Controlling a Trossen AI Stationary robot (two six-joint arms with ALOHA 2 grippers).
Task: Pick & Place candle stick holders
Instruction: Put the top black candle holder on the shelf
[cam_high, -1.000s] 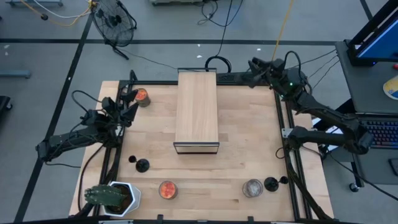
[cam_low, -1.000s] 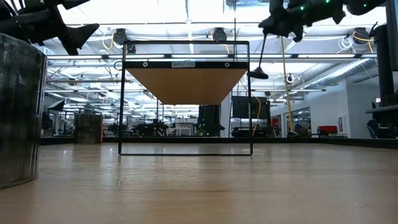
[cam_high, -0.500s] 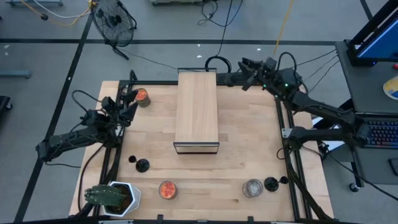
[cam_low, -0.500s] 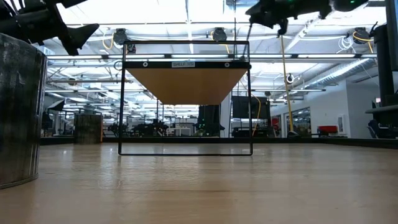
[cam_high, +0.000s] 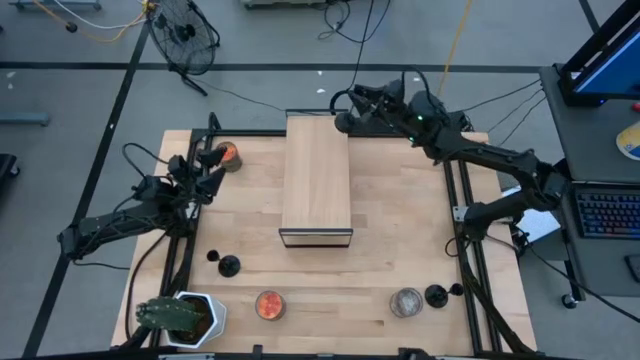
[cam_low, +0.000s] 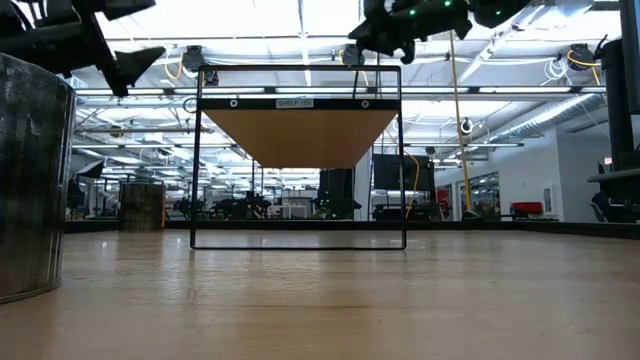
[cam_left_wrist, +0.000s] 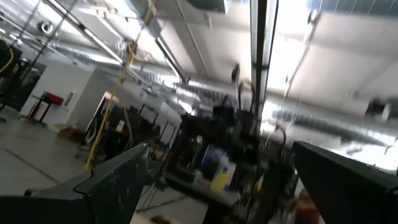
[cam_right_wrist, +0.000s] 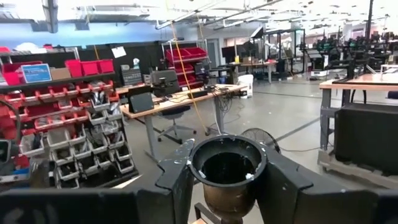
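From above, the right gripper (cam_high: 345, 108) is held off the tabletop (cam_high: 400, 230) at the far right corner of the wooden box (cam_high: 317, 178), gripping a dark candle stick holder (cam_high: 342, 122), while the left gripper (cam_high: 207, 172) waits over the tabletop's left edge near an orange-topped jar (cam_high: 228, 154). Two more small black holders (cam_high: 228, 265) (cam_high: 436, 295) sit on the near tabletop, well apart. At table level the box shows as a black-framed shelf (cam_low: 299, 160), and the right arm hangs just over its top right corner. The left wrist camera shows its fingers (cam_left_wrist: 112, 186) spread wide and empty. The right wrist camera shows the held holder's cup-shaped end (cam_right_wrist: 228, 165) clamped between both fingers. The carry looks underway; next the holder probably needs lowering upright onto the box top before release.
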